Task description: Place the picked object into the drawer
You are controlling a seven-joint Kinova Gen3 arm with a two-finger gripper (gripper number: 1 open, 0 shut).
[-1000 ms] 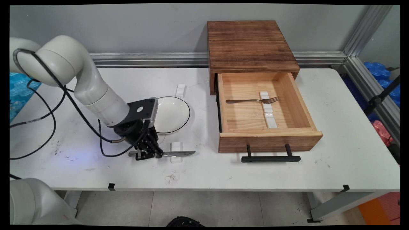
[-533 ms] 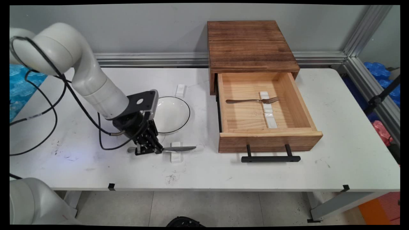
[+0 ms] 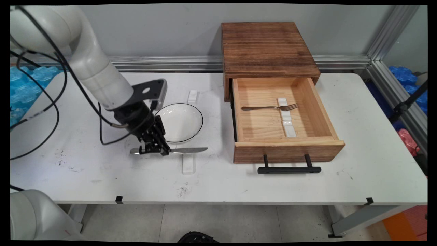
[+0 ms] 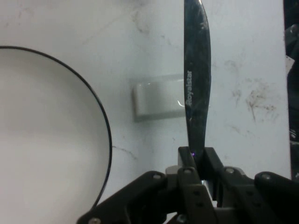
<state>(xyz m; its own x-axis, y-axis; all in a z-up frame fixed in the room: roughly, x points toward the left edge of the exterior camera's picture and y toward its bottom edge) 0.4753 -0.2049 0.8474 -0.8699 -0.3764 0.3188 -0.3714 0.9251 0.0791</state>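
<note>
- My gripper [image 3: 155,150] is clenched on the knife [image 3: 186,150], gripping it at the handle, so the blade sticks out level to the right.
- The knife is in the air above its small white rest [image 3: 188,164], not touching it; the rest lies on the table [image 3: 102,184] just beside the white plate [image 3: 182,122].
- Far to the right, the wooden drawer [image 3: 288,150] stands open, with a fork [image 3: 269,108] inside lying across a similar rest [image 3: 286,118].

Main view high over table's near edge, facing wall; hand view close, downward; both share knife [image 3: 186,150] [image 4: 196,93]
</note>
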